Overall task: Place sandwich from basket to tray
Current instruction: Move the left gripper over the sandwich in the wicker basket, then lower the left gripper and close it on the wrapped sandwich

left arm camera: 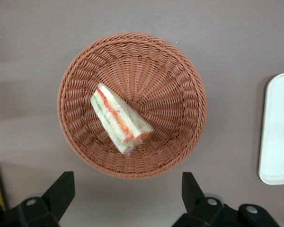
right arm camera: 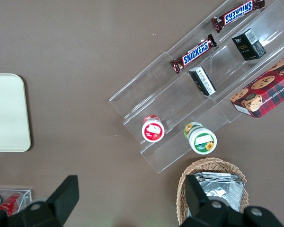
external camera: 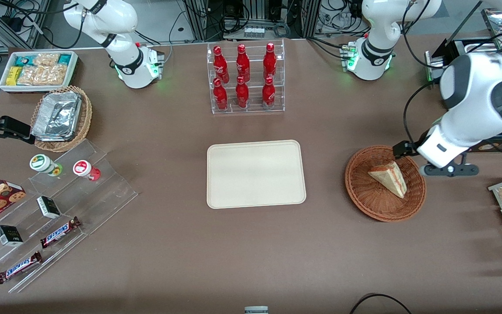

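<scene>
Left wrist view gives us the clearest look: the gripper (left arm camera: pixel 124 198) hangs above the table with its two black fingers (left arm camera: pixel 59 191) spread wide and nothing between them; directly under it we see the basket (left arm camera: pixel 132 52), round and reddish-brown, and the gripper stands over the basket's rim rather than over its middle. Inside the basket lies the sandwich (left arm camera: pixel 119 119), a pale triangular wedge with red and green layers along one edge; it rests on the woven bottom, a little off centre, and the fingers do not touch it. Near the basket we also see a rounded corner of the tray (left arm camera: pixel 278 127), which is apart from the basket, with bare brown table (left arm camera: pixel 236 38) between them.

From the front view we see the gripper (external camera: pixel 425 163) at the end of the white arm, just above the rim of the basket (external camera: pixel 364 196); the sandwich (external camera: pixel 389 177) lies below it and a little nearer to the camera; the tray (external camera: pixel 255 173) is well apart from the gripper, toward the parked arm's end of the table, and nothing lies on it.
</scene>
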{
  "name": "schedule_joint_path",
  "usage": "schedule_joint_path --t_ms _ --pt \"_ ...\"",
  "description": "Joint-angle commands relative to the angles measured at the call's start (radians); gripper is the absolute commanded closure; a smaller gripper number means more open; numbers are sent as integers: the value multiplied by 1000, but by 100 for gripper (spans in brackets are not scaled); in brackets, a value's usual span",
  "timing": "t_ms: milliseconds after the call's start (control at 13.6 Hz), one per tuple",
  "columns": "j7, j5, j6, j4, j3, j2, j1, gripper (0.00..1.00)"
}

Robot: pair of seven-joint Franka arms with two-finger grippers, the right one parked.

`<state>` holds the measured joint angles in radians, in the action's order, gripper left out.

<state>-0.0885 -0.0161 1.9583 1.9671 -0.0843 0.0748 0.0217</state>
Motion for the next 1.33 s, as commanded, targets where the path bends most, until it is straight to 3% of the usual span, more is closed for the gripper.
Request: schedule_joint_path --t_ms 0,369,1107,1254 --pt "6 -13 74 65 1 0 -6 0" --pt "-28 -11 111 85 20 45 -11 0" --pt "-678 2 327 219 26 48 -19 0" --pt "-686 1 352 239 26 52 -19 0"
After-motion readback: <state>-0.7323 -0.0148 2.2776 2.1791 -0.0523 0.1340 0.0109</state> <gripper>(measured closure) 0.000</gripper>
